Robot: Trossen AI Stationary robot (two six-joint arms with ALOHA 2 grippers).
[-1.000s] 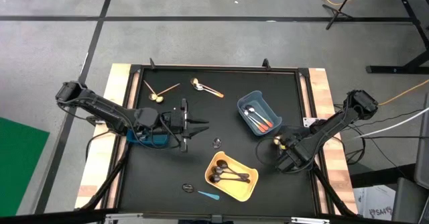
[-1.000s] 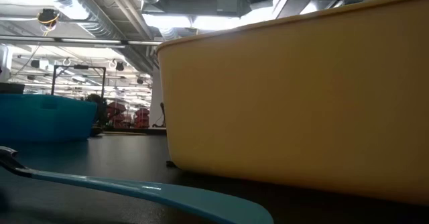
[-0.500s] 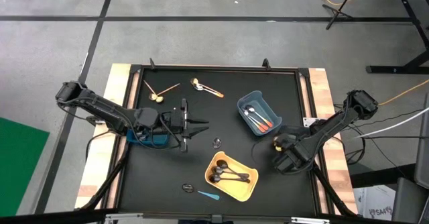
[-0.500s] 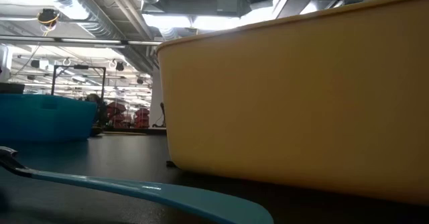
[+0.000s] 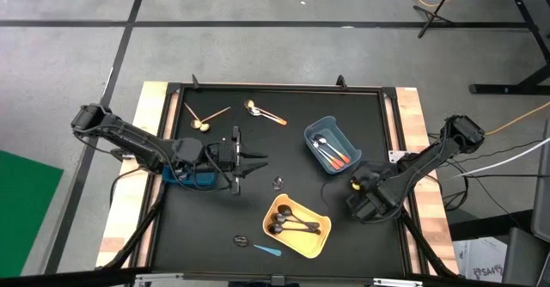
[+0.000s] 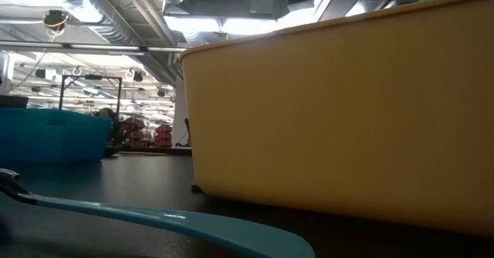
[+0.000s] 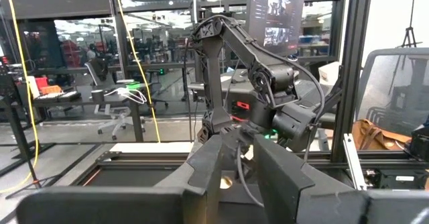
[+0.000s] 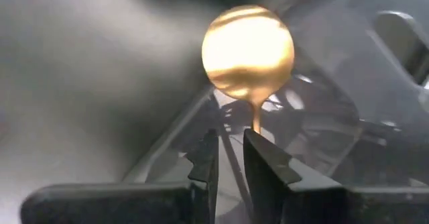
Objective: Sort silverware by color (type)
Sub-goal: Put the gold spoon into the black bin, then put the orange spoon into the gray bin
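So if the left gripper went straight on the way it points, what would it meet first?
Most likely the right arm: the left gripper points level at it, seemingly above the blue bin. Depth is hard to judge.

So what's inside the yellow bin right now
In the high view the yellow bin holds a cluster of black spoons, bowls toward its left side. Anything lying beneath them is covered. The low view shows only the bin's outer wall.
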